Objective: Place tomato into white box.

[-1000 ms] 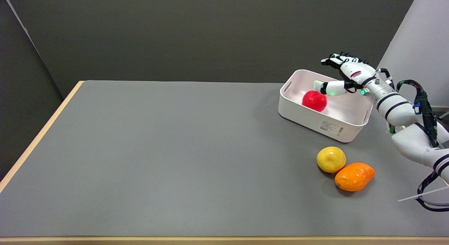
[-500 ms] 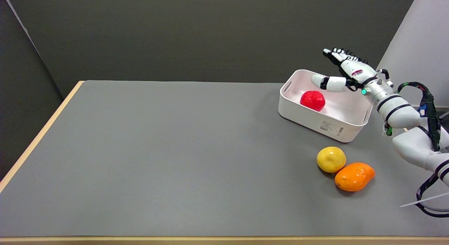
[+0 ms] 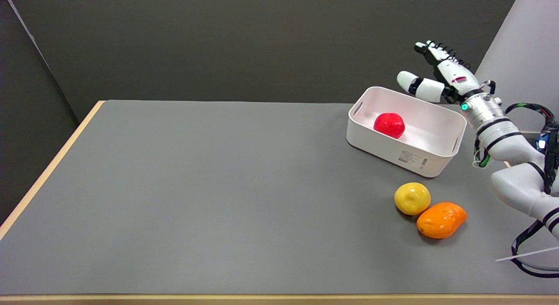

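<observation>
The red tomato [image 3: 389, 125] lies inside the white box [image 3: 384, 148], toward its left end. The box stands at the table's far right. My right hand [image 3: 441, 75] hangs in the air above the box's far right corner, open, with fingers stretched out and nothing in it. It is well clear of the tomato.
A yellow fruit [image 3: 412, 198] and an orange fruit [image 3: 441, 219] lie touching each other on the grey table [image 3: 196, 195], just in front of the box. My right arm [image 3: 508, 152] runs along the table's right edge.
My right hand has risen up and back to the right, away from the tomato. The tomato shifted slightly inside the box, then settled.
</observation>
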`<state>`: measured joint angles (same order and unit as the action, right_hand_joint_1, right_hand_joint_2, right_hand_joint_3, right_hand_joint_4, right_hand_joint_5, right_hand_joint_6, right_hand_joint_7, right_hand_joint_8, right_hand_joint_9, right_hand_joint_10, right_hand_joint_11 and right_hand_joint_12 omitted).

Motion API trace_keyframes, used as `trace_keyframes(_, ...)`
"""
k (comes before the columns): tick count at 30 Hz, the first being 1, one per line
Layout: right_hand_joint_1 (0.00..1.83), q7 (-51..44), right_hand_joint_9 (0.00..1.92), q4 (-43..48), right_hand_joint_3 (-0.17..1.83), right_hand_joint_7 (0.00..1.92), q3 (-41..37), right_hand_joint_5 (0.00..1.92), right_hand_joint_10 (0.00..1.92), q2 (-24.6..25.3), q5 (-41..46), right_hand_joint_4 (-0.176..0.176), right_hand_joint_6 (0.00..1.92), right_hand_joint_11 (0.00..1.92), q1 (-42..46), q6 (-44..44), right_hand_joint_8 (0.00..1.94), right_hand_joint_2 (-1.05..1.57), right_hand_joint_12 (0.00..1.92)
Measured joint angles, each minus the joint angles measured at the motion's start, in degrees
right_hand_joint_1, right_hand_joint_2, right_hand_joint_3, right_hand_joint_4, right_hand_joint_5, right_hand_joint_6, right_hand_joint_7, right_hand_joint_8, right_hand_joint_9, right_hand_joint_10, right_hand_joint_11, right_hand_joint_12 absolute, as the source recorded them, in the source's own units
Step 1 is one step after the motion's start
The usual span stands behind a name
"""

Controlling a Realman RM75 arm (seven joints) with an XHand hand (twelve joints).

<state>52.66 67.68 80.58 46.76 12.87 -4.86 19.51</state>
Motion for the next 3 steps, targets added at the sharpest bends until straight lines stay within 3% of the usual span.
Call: trace_keyframes(3, 0.20, -0.6, 0.00, -0.1, 0.90, 0.00, -1.1, 0.07, 0.00, 0.6, 1.7, 0.019, 0.33, 0.00, 0.8, 1.2, 0.06, 0.59, 0.00)
